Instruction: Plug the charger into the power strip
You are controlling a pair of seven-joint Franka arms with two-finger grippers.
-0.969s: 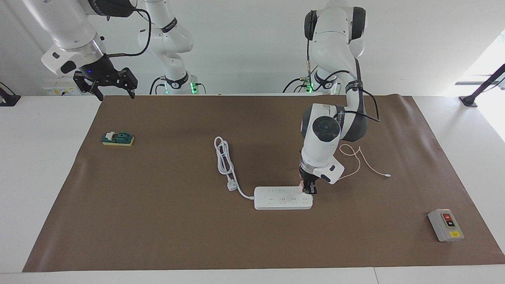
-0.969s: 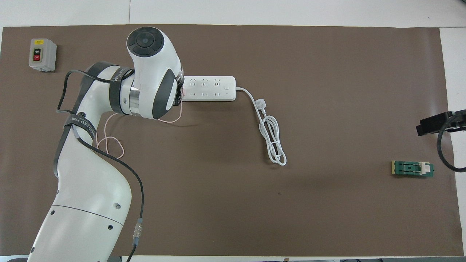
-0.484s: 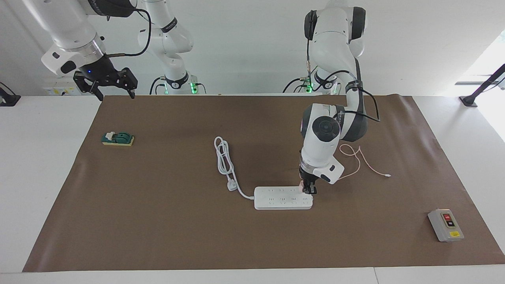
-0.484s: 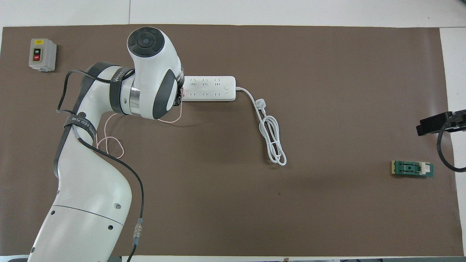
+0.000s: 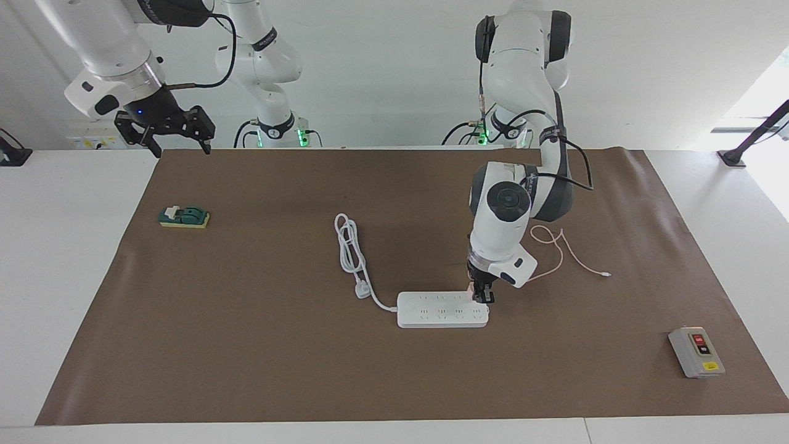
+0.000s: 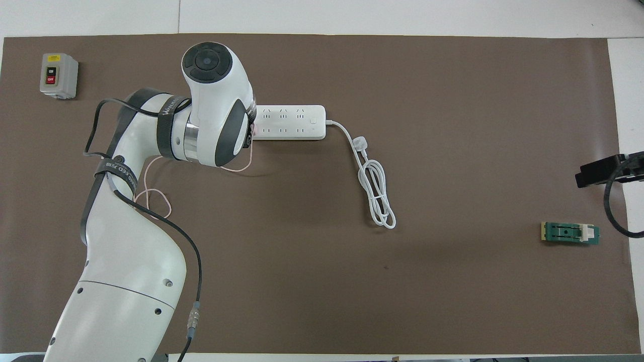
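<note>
At the power strip's [image 5: 442, 309] end toward the left arm, on the row nearer the robots, my left gripper [image 5: 482, 295] has its fingers clamped on the pink charger [image 5: 471, 287], low over the sockets. I cannot tell if the prongs are seated. I'd press straight down, keep the cube upright, and mind the pink cable [image 5: 558, 250]. Right gripper [image 5: 167, 132] waits aloft, fingers spread.

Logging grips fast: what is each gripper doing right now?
Left gripper: shut on the charger, at the power strip.
Right gripper: open, empty, waiting.
</note>
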